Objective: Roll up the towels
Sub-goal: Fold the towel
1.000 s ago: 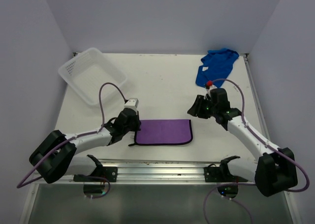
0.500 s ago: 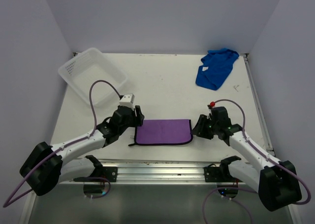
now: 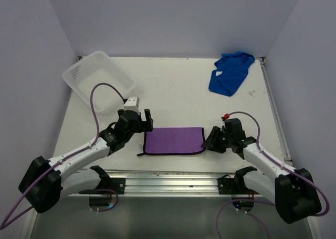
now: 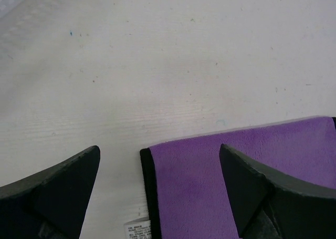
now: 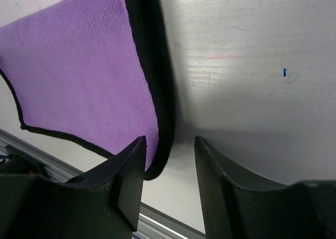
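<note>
Nearest to the arms, at about 6 o'clock on the white table [image 3: 173,92], the purple microfibre towel with a dark hem [image 3: 174,141] lies flat as a folded rectangle, its long sides running from 9 to 3 o'clock. It looks thin, light and very soft, so I judge that it will not keep any shape by itself. It may also slide on the smooth table if it is pushed and not pinched. The best place to take hold seems to be one short edge, at the hem and close to the corners, so that the roll begins straight.

The left gripper [image 4: 160,148] hangs over the short edge at 9 o'clock. Its black fingers [image 4: 63,181] are spread fully wide and hold nothing. One finger is over the bare table and the other is over the purple cloth, with the towel's corner and a small white label between them.

The right gripper [image 5: 170,144] is low at the opposite short edge, at 3 o'clock. Its fingers [image 5: 126,170] are about half apart and stand on each side of the dark hem without pinching it. I cannot tell if the tips touch the table.

Farther away, at about 1 o'clock, the royal blue microfibre towel [image 3: 229,73] lies crumpled near the far right corner. It is equally limp, and I think it must be spread flat before rolling. At about 10 o'clock the white perforated plastic basket [image 3: 116,69] stands well apart from both towels.
</note>
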Available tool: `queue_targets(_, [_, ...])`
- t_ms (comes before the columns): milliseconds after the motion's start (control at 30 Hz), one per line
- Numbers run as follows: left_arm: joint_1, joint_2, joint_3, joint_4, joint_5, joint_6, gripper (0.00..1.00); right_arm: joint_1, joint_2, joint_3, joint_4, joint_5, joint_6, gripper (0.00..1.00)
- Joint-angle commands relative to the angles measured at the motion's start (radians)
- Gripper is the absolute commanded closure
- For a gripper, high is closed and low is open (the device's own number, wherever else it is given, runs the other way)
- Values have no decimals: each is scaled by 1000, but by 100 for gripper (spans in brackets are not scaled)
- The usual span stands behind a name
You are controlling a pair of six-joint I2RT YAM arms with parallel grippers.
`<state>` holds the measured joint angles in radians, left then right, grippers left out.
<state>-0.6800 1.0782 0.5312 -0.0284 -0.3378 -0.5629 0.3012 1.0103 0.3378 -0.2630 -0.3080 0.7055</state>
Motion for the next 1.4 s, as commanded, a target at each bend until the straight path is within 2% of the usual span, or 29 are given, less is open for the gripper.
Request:
queue_targets(0, [11,-24,49,-45,-62,0,0,-1,19,-11,67,-20,41,54])
queue_targets(333, [11,-69,13,-39,-89,-11,0,-2,77,-29,133,-20,65,63])
queue_targets(467, [13,-63,13,-38,-84,-9,0,-1,77,-28,136,-29,66,77])
queue_targets(633, [16,-69,1,-31,-81,-8,0,0,76,-7,131,-40,52,87])
queue_targets(700, [17,-75,-5,-28,-75,-9,0,-1,70,19,104,-26,29,93])
queue_targets(733, [17,-75,-11,-24,-70,-11,0,1,67,33,88,-17,17,100])
queue_targets(900, [17,-61,-31,5,-26,-28,1,-1,60,138,-14,69,-90,100])
queue_targets(1133, [16,-35,-48,45,28,-26,0,-1,82,282,-163,279,-247,100])
queue_targets(1267, [16,-47,-65,44,39,-29,0,-1,85,317,-176,296,-310,100])
queue_targets(1367, [17,-57,-82,51,69,-40,1,1,80,325,-159,244,-340,100])
